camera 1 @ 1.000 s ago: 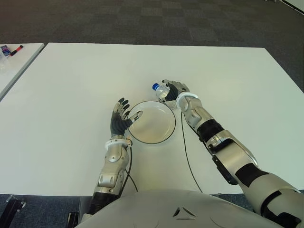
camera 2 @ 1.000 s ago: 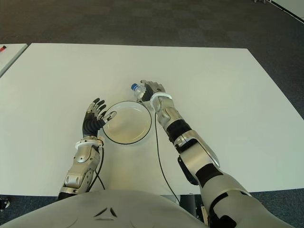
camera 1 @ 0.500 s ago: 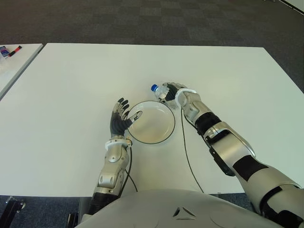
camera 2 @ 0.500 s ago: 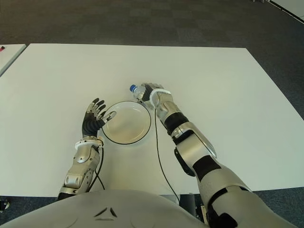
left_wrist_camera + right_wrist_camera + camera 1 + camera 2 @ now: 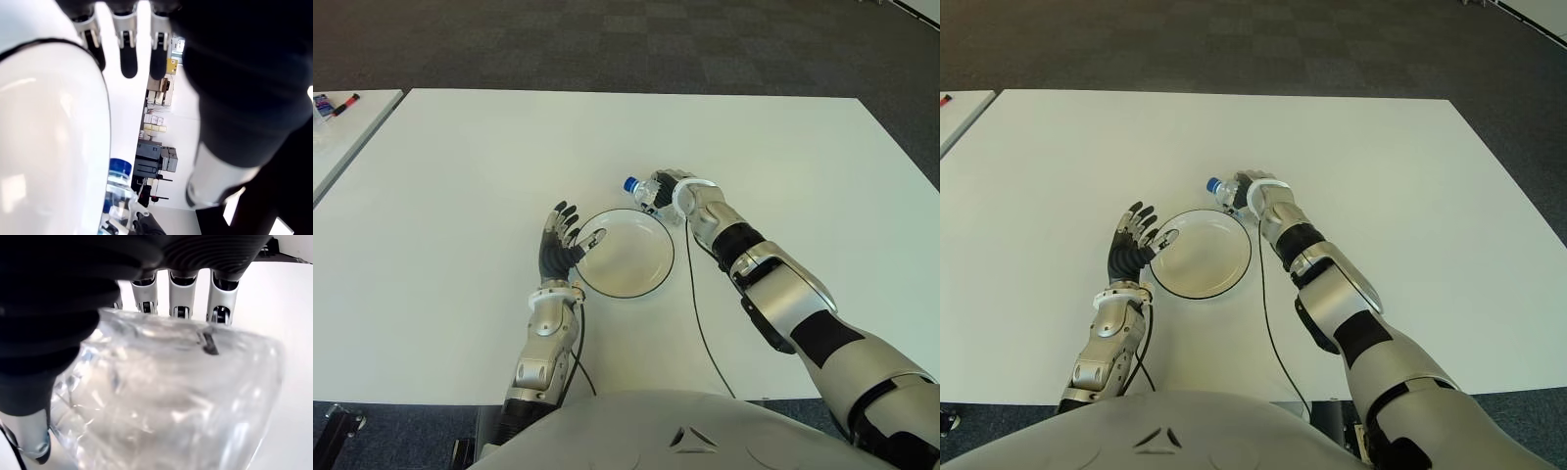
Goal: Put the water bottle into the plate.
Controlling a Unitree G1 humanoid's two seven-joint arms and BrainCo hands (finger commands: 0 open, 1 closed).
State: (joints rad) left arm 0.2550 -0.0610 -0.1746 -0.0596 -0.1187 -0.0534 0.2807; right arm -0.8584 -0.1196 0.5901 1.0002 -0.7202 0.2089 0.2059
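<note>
In the left eye view, you are seeing the right hand (image 5: 671,188) just above centre frame, its fingers wrapping the water bottle (image 5: 646,190), which is tipping with its blue cap toward the left. The bottle is sitting just past the upper right rim of the plate (image 5: 658,278), outside it, on the white counter (image 5: 460,157). Your left hand (image 5: 562,242) is showing left of centre, fingers spread and holding nothing, its thumb reaching to the plate's left rim.

The right eye view is giving you the same layout, the bottle just beyond the plate's far rim.

In the left wrist view, you are looking past spread fingers (image 5: 128,54) at the top, with the bottle's blue cap at the lower left.

In the right wrist view, the clear bottle is filling the frame, fingers (image 5: 182,293) closing over it from above.
</note>
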